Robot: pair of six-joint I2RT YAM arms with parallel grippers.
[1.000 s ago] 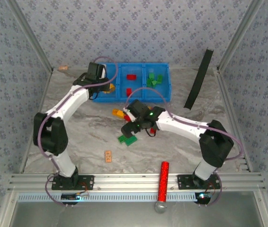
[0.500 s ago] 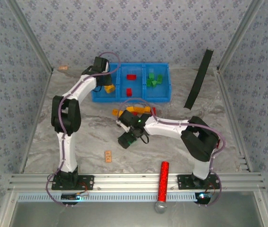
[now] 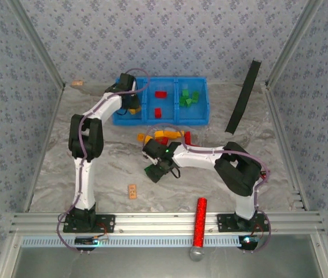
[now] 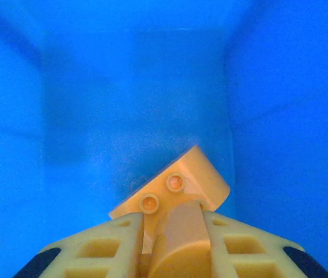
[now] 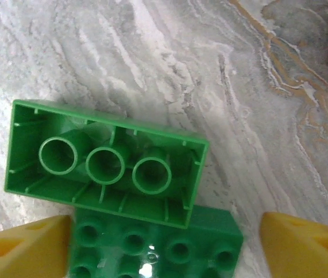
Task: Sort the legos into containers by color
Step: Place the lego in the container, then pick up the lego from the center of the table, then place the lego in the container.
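Observation:
My left gripper (image 4: 172, 229) is shut on a yellow-orange lego (image 4: 178, 188) and holds it low inside the left bin of the blue containers (image 3: 206, 104). From above, that gripper (image 3: 130, 99) sits over the left bin. The middle bin holds red legos (image 3: 161, 94) and the right bin green ones (image 3: 190, 97). My right gripper (image 5: 164, 243) is open, straddling two green legos on the table: an upside-down one (image 5: 103, 165) leaning on a studs-up one (image 5: 210, 231). In the top view this gripper (image 3: 155, 169) is down at the green legos (image 3: 152, 175).
Loose yellow-orange (image 3: 165, 135) and red (image 3: 187, 138) legos lie just in front of the bins. A tan marked block (image 3: 132, 190) and a red glittery cylinder (image 3: 200, 222) lie near the front edge. A black strip (image 3: 243, 97) leans at the back right.
The left arm has reached down, carrying its gripper deeper into the left bin. The right gripper has come down onto the green legos.

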